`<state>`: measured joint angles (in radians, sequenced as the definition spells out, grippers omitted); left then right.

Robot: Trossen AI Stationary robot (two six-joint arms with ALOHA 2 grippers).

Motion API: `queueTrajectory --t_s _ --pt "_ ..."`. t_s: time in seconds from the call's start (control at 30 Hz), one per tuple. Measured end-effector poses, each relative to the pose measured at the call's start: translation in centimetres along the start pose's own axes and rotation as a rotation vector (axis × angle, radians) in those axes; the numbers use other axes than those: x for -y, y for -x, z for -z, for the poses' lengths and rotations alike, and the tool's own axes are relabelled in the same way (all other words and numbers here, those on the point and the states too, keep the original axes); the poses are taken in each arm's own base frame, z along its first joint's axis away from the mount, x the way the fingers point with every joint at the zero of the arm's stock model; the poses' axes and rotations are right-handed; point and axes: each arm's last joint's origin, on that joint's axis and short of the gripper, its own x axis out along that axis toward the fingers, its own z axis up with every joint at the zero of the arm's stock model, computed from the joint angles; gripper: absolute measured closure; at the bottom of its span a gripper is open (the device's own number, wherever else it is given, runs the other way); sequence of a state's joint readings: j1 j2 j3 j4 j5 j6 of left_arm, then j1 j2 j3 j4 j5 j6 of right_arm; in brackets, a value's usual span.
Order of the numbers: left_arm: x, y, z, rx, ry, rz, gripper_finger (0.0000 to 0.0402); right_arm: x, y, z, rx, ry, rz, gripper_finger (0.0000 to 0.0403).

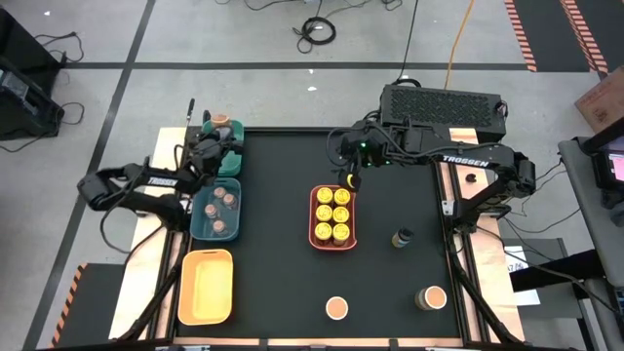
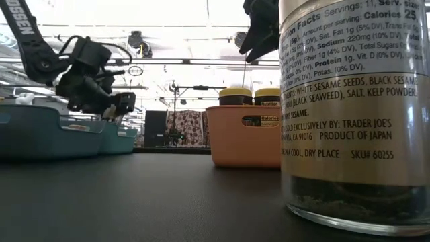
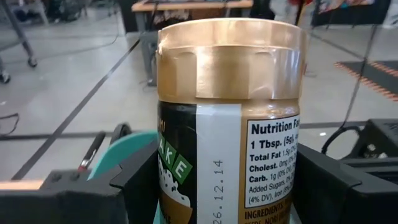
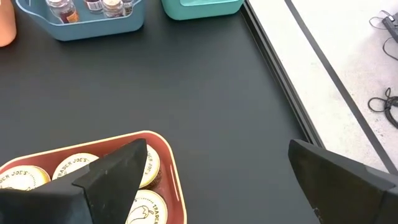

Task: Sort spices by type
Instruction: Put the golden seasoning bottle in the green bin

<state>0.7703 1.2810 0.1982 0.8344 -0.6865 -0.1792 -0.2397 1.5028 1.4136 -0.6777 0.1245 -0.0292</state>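
My left gripper (image 1: pixel 216 136) is at the far left, over the green tray (image 1: pixel 234 164), shut on a tan-lidded spice jar (image 3: pixel 227 118). A teal tray (image 1: pixel 216 208) beside it holds small pinkish-lidded jars (image 1: pixel 224 202). At mid-table a coral tray (image 1: pixel 333 216) holds several yellow-lidded jars (image 1: pixel 331 213). My right gripper (image 4: pixel 217 180) hangs open above that tray's far end, touching nothing. Loose on the mat stand a dark-lidded jar (image 1: pixel 402 237) and two tan-lidded jars (image 1: pixel 337 308), (image 1: pixel 432 297). My left gripper pinches the jar's labelled wall (image 3: pixel 168 180), below the tan lid, between its two fingers (image 3: pixel 124 183), one on each side. The fingers come nearly level from the table's left. The jar stands upright; the gripper hides whether its base rests in the green tray.
An empty yellow tray (image 1: pixel 207 286) lies at the near left. Open black mat stretches between the left trays and the coral tray, and to the right of it. In the low view one loose jar (image 2: pixel 349 107) stands close to the camera and blocks the right side.
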Motion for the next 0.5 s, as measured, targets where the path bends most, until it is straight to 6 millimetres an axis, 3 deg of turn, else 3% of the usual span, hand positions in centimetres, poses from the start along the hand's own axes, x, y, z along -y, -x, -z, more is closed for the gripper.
queueTrajectory --t_s 0.5 --pt "0.17 -0.85 1.09 -0.025 0.002 0.011 0.0124 -0.71 0.1 0.04 -0.003 -0.002 -0.018 0.0018"
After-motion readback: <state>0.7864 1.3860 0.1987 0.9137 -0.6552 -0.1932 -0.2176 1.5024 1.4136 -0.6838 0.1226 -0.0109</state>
